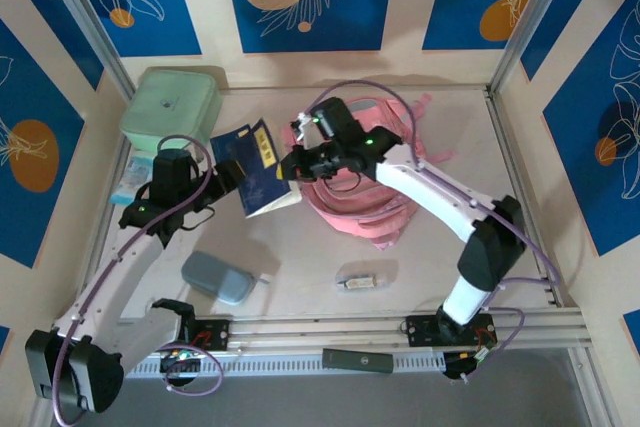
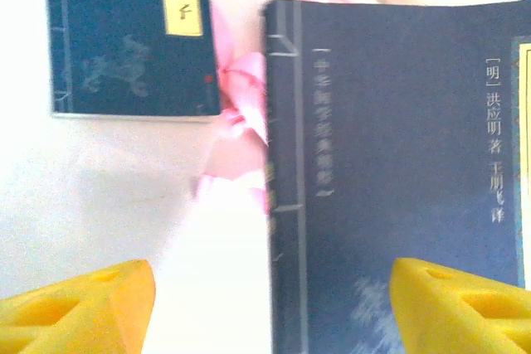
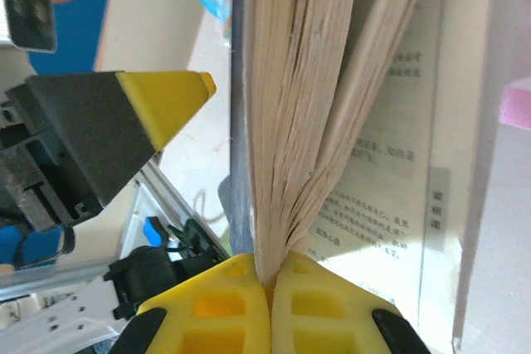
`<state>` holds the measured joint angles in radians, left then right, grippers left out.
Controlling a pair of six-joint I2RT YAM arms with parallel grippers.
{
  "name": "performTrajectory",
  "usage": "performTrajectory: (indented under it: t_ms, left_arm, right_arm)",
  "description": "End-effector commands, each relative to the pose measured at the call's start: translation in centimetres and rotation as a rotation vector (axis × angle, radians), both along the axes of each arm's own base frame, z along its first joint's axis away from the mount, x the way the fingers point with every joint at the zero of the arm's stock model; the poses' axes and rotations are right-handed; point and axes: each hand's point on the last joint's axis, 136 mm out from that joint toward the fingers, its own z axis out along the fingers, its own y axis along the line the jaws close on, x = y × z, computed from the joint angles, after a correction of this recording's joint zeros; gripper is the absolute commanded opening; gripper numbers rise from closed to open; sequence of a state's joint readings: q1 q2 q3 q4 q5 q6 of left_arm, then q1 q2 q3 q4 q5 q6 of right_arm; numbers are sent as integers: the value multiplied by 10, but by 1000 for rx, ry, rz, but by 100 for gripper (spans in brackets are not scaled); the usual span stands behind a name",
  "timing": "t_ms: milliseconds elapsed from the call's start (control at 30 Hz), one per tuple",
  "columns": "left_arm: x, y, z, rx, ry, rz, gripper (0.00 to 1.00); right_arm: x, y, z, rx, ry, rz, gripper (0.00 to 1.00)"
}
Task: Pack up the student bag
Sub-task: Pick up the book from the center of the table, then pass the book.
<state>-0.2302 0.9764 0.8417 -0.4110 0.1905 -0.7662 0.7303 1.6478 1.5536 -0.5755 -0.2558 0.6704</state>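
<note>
The pink student bag (image 1: pixel 372 197) lies at the back middle of the table, partly under my right arm. At the bag's left edge my right gripper (image 1: pixel 298 163) (image 3: pixel 270 281) is shut on a bunch of pages of a dark blue book (image 1: pixel 258 169) (image 3: pixel 307 105), which hangs fanned open. My left gripper (image 1: pixel 224 175) (image 2: pixel 278 312) is open just left of the book, its yellow fingers (image 2: pixel 99 308) wide apart, and the book's cover (image 2: pixel 390 172) faces it. A second dark blue cover with a yellow label (image 2: pixel 124 31) shows farther off, with bits of pink fabric (image 2: pixel 241 113) between the two.
A mint-green square box (image 1: pixel 172 102) stands at the back left, with a pale blue item (image 1: pixel 140 165) below it. A grey-blue pouch (image 1: pixel 218 277) lies front left, and a small clear object (image 1: pixel 358 279) front middle. A dark bar (image 1: pixel 358 359) rests on the front rail.
</note>
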Motion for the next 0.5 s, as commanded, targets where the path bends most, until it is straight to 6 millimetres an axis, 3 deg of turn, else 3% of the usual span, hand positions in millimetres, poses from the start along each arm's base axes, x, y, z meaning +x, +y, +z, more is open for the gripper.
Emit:
performTrajectory:
  t_ms: [0, 133, 267, 467]
  left_arm:
    - [-2, -21, 24, -129, -27, -83, 75]
    - [5, -51, 58, -287, -123, -191, 75]
    - [10, -73, 75, -412, -163, -258, 74]
    - [12, -104, 89, -481, -178, -313, 74]
  right_arm:
    - [-3, -19, 24, 110, 18, 6, 0]
    - [-1, -44, 45, 213, 7, 10, 0]
    - [2, -67, 63, 282, -19, -10, 0]
    - [-3, -79, 84, 389, -45, 21, 0]
